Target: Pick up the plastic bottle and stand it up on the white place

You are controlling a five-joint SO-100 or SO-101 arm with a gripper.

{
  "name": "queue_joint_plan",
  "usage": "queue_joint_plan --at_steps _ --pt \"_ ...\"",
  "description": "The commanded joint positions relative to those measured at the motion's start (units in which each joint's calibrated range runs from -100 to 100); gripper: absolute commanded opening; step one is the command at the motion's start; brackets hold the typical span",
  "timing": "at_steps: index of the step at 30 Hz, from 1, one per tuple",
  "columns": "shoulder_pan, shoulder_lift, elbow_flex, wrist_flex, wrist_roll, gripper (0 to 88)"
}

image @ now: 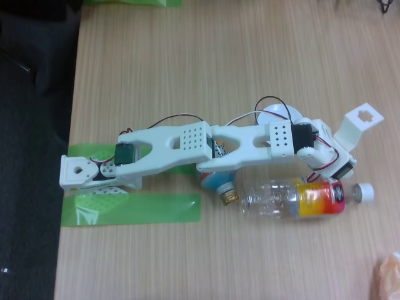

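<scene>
Jaws (319, 182) above wooden table (219, 56), dark floor (31, 125)

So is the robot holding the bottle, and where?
No. The gripper is down at the plastic bottle, at its orange-and-yellow label end near the white cap, but its fingers are closed with nothing between them.

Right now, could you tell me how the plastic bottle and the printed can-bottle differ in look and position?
The plastic bottle is clear, with an orange-red-yellow label and a white cap; the can-bottle is blue and orange with a gold neck. The plastic bottle lies in full sight, while the can-bottle sits partly under the arm. The plastic bottle looks longer. Both rest on the wooden table.
</scene>
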State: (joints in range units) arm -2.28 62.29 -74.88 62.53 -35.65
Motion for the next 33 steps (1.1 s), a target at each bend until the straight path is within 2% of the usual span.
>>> queue_joint_plan --at_steps 1,11,18,23,33 --pt "0.6 -2.4 -3.7 0.4 0.4 1.3" --pt "-0.2 -1.8 -22.6 -1.6 0.4 1.0" --pt "0.7 -1.6 -22.7 -4.4 0.5 1.7" --pt "0.9 -1.1 -22.1 -4.4 2.9 1.7" --pt "3.8 1.7 -15.3 -6.9 4.1 1.7"
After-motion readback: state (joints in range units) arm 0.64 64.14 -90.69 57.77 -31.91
